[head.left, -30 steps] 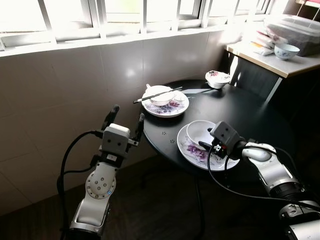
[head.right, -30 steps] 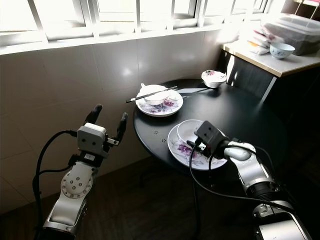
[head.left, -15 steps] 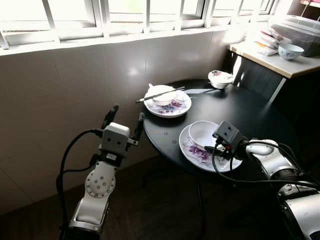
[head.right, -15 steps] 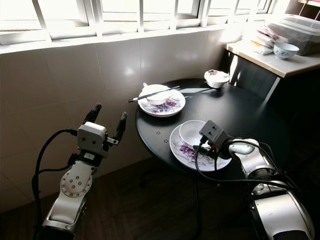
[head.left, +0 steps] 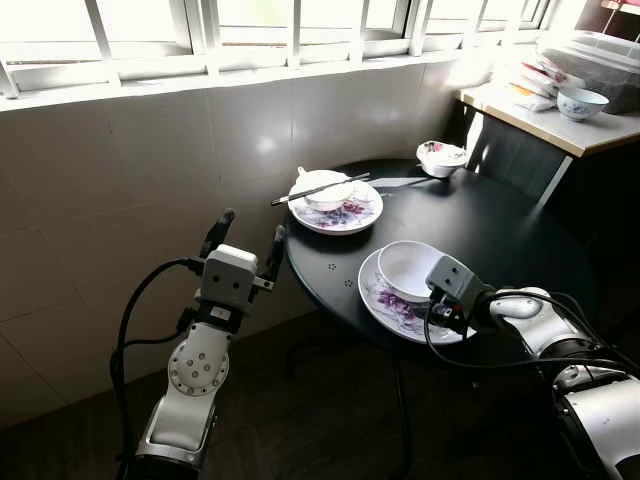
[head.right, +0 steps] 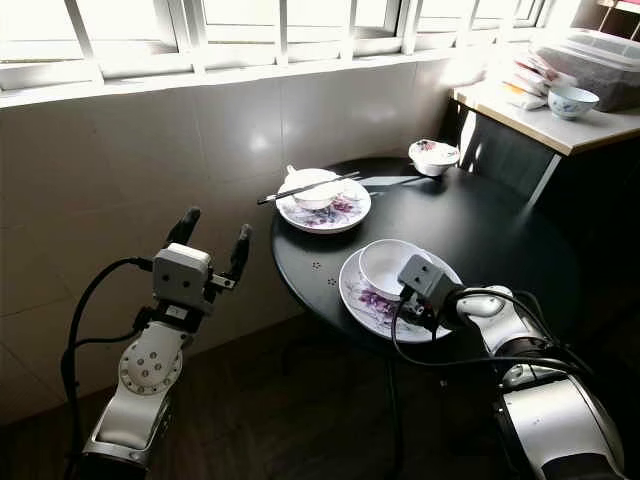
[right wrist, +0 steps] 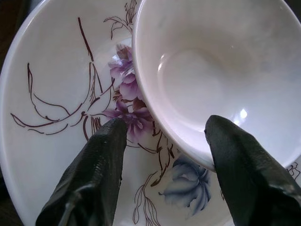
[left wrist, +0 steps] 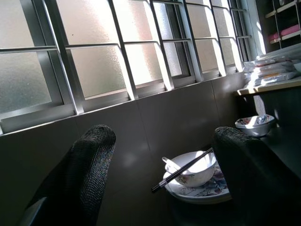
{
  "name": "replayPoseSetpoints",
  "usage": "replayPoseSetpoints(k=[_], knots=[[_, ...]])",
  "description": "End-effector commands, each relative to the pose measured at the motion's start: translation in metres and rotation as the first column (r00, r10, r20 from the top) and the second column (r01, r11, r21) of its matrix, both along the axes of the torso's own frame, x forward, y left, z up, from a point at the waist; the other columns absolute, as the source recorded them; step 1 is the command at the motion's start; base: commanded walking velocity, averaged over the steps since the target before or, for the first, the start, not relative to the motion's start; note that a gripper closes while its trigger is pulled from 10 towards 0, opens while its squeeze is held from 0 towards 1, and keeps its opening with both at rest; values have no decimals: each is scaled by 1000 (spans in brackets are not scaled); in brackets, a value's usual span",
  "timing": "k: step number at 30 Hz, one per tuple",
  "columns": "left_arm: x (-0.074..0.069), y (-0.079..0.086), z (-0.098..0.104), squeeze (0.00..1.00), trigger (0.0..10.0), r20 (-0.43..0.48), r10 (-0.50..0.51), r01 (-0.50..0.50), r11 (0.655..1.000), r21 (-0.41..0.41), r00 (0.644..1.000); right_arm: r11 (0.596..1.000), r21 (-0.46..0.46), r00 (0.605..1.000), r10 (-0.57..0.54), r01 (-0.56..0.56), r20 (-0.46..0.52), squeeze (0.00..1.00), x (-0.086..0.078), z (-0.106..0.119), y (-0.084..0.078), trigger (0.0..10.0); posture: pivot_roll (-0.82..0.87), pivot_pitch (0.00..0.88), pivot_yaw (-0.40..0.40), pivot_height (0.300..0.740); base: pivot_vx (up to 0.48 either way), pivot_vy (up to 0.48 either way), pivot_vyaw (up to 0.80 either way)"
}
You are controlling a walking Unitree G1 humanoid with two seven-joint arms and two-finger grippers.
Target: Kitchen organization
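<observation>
Right gripper [right wrist: 164,155] is down over the near floral plate [head.left: 385,300] on the round black table [head.left: 500,225]. Fingers [right wrist: 94,174] are apart, nothing clamped. The white bowl [right wrist: 221,70] sits on that plate; its near rim lies in the gap between the two fingertips, just ahead of them. One fingertip is over the plate's purple flower print, beside the bowl wall; the other is over the bowl's rim. Can't tell whether either tip actually touches the bowl or plate.

Left gripper [head.left: 247,232] is raised off the table's edge, on the tiled-wall side, fingers [left wrist: 89,160] spread wide and pointing up, holding nothing. Seen between those fingers, well beyond the tips: a second floral plate [left wrist: 202,190] carrying a white bowl [left wrist: 195,172], with black chopsticks [left wrist: 181,170] laid across the bowl rim and a white spoon [left wrist: 169,165] in it.

Further past that, near the table's far edge, is a small floral bowl [head.left: 438,156], with a streak of light on the table top between it and the far plate. The light counter [head.left: 540,115] beside the table holds another bowl [head.left: 582,101], a stack of plastic-wrapped packets and a large covered container. Barred window [head.left: 250,30] runs above the tiled wall.
</observation>
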State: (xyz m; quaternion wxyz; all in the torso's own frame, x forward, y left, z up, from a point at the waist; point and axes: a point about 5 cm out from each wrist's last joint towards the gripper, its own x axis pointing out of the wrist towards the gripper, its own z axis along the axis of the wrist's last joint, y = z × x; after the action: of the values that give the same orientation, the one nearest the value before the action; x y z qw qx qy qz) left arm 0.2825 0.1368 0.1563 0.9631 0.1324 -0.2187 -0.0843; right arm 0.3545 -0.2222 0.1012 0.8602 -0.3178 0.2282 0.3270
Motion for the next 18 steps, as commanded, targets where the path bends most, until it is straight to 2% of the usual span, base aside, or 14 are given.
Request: replayPoseSetpoints(k=[1, 3, 4, 5, 6, 12, 18], knots=[[0, 1, 0, 0, 10000, -6, 13, -13, 1000, 7, 1000, 999, -38, 1000, 3, -3, -6, 0, -1, -2, -3, 10000, 59, 0, -79, 740, 0, 0, 0], [0, 1, 0, 0, 10000, -7, 16, -16, 1000, 8, 1000, 999, -46, 1000, 8, -8, -7, 0, -2, -3, -3, 10000, 59, 0, -80, 740, 0, 0, 0], [0, 1, 0, 0, 10000, -7, 17, -16, 1000, 8, 1000, 999, -49, 1000, 11, -11, -7, 0, -2, -3, -3, 4353, 59, 0, -80, 740, 0, 0, 0], [0, 1, 0, 0, 10000, -8, 19, -19, 1000, 8, 1000, 998, -57, 1000, 8, -8, 1, 0, -2, -3, -4, 3529, 58, 0, -81, 740, 0, 0, 0], [0, 1, 0, 0, 10000, -8, 20, -20, 1000, 8, 1000, 998, -63, 1000, 6, -6, 6, 0, -2, -3, -4, 39, 58, 0, -81, 740, 0, 0, 0], [-1, 1, -2, 0, 10000, -13, 26, -26, 1000, 8, 1000, 994, -101, 999, -26, 31, 46, 0, 0, 0, -9, 0, 55, 0, -82, 740, 0, 0, 0], [-2, 0, -3, 0, 10000, -17, 29, -29, 1000, 5, 999, 979, -202, 998, 11, 3, 69, 0, -1, -2, -12, 0, 51, 0, -88, 740, 0, 0, 0]])
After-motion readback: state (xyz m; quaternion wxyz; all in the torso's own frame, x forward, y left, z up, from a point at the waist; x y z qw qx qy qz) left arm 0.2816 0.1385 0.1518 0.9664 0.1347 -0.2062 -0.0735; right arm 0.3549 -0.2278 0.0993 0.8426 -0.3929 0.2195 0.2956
